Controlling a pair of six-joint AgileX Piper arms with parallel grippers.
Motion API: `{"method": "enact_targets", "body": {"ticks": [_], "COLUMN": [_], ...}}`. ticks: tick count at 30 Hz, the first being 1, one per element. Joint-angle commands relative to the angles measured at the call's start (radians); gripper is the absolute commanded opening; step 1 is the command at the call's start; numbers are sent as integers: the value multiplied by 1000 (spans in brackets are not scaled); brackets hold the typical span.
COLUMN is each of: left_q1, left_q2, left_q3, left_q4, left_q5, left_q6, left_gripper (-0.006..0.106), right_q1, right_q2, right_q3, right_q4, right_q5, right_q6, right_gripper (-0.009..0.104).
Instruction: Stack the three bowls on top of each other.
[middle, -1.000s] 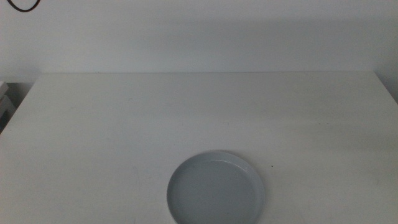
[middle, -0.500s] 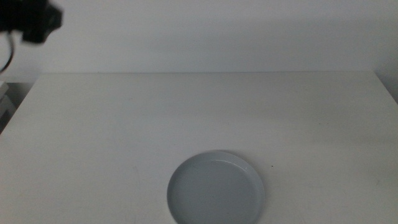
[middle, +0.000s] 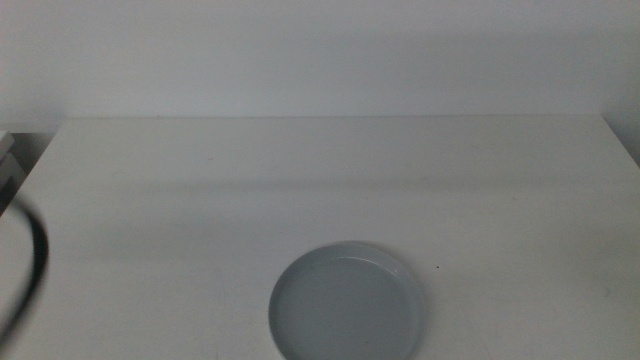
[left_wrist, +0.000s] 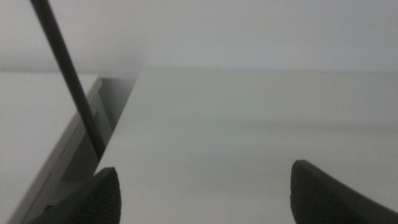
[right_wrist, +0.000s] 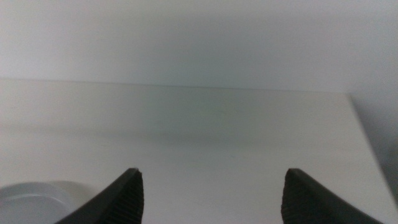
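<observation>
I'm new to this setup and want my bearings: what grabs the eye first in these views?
A single light grey bowl sits alone near the front edge of the white table in the middle view; no other bowl is visible. A dark cable curves in at that view's left edge. In the wrist views, the left gripper and right gripper hang open above the tabletop.

Only one of the bowls is in my sight: the light grey bowl, a shallow round dish with a low raised rim. It sits upright and flat on the white counter, near the front edge and just right of the middle, its near edge cut off by the bottom of the middle view. It holds nothing and nothing touches it. From my right wrist, part of its pale rim shows, blurred.
</observation>
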Motion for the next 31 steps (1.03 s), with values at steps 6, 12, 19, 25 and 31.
{"method": "enact_targets", "body": {"ticks": [6,12,19,25,31], "left_q1": [1,2,2,1,1], "left_q2": [-328,-480,-479,-480,-480], "left_q3": [269,425,494,536,536], "left_q4": [-58,-68,-68,-68,-57], "left_q5": [-100,-118,-149,-157,-157], "left_q6": [-14,-14,-14,-13,-13], "left_gripper": [90,90,90,90,90], "right_q1": [-105,-160,-168,-168,-168], "right_q2": [-274,-412,-461,-461,-461], "right_q3": [220,382,434,434,434], "right_q4": [-140,-131,-137,-136,-137], "right_q5": [-90,-113,-90,-95,-97], "right_q6": [-8,-8,-8,-8,-8], "right_gripper": [59,59,59,59,59]}}
